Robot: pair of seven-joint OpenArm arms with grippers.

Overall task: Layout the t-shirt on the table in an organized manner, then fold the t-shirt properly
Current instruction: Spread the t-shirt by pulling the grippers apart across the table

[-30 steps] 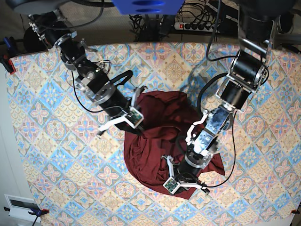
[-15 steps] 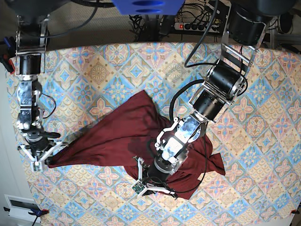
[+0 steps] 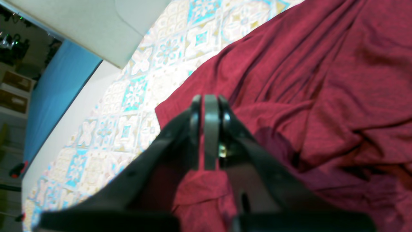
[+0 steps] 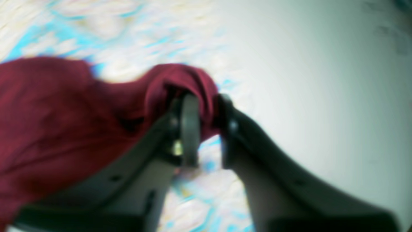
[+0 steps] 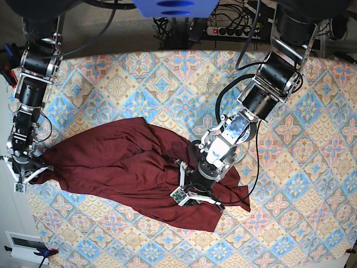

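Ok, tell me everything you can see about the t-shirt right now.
The t-shirt is plain dark maroon knit, with no print. It lies crumpled and stretched sideways across the patterned table, full of folds. The right claw has one bunched end between its parted fingers at the table's edge. The left claw is shut and empty above the cloth near its other end.

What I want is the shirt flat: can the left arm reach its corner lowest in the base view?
Probably yes: that corner lies bare beside the left gripper, which must first open.
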